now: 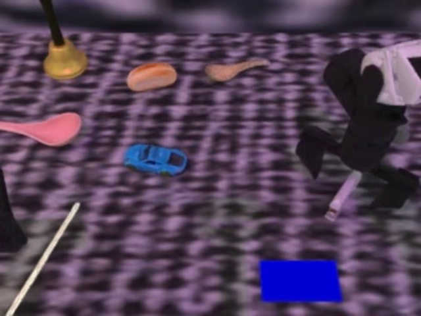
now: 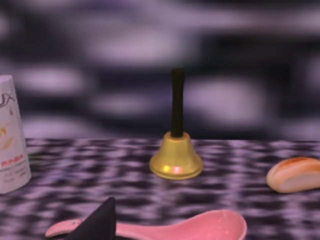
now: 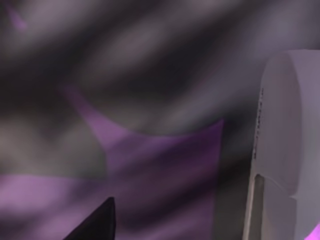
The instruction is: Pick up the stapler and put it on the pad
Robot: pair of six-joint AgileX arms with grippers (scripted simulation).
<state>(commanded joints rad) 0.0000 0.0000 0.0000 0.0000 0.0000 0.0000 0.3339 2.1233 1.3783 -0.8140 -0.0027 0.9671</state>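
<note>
— Closest to the lens, what do you have?

— Filling one side of my right wrist view is the stapler (image 3: 282,145), a pale lilac bar seen very near, with one dark fingertip (image 3: 97,222) of mine poking in beside it and blurred purple cloth behind.

— And from above?

— From above, my right gripper (image 1: 355,172) sits at the table's right side, over the stapler (image 1: 344,196). The bar slants down and to the left, its whitish, dark-edged end sticking out below my fingers. My fingers stand apart, one dark finger on each side of the bar with a gap showing, so I am straddling it rather than clamped on it. Whether a pad touches it, I cannot say.

— Where is the pad?

— The pad (image 1: 300,281), a flat bright blue rectangle, lies near the front edge, below the stapler and slightly to its left, apart from it.

— Your other arm?

— My left gripper (image 2: 97,222) is parked at the far left edge; only a dark tip shows, and I cannot tell how its fingers stand. Its view shows a brass bell (image 2: 176,161), a pink spoon (image 2: 200,227), a bread roll (image 2: 295,174) and a white bottle (image 2: 11,140).

— Anything else on the table (image 1: 217,224)?

— A blue toy car (image 1: 156,159) left of centre, a brown spoon (image 1: 233,68) at the back, a long white stick (image 1: 43,258) at front left.
</note>
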